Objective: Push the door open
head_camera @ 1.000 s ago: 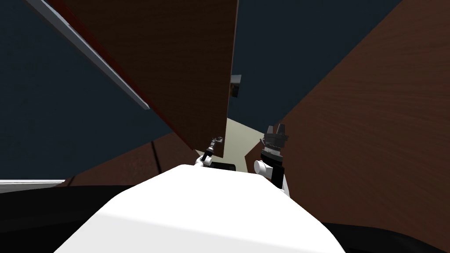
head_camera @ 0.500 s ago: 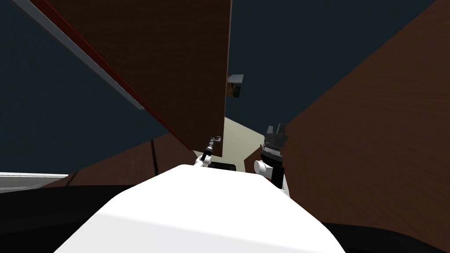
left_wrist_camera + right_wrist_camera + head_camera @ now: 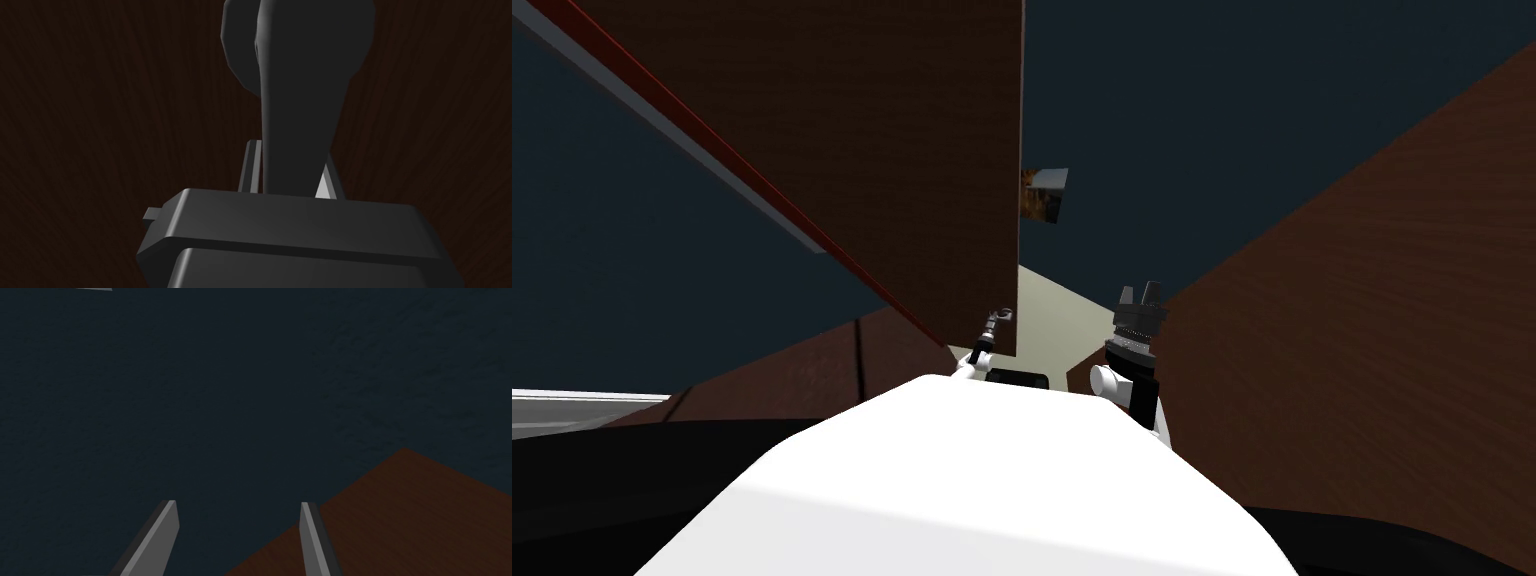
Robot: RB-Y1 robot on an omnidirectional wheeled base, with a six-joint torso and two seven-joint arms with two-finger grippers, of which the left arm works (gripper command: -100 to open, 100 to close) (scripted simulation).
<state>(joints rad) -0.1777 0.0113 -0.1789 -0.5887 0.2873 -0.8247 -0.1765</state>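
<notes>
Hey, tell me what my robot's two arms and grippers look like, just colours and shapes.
The left arm and right arm are white with dark joints. The right gripper sits on a ribbed, dark grey wrist collar; its two thin, blade-like fingers are light grey and end in blunt, squared tips. The left gripper has a dark grey box body with bevelled edges and grey fingers.

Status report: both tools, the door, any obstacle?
Left tool shut on door handle. Right tool open. Door partly open, pale floor beyond, nothing blocking.

Matt dark wood-grain door (image 3: 912, 150), smooth dark grey handle (image 3: 295, 100), faintly mottled matt blue-black wall (image 3: 225, 388).
</notes>
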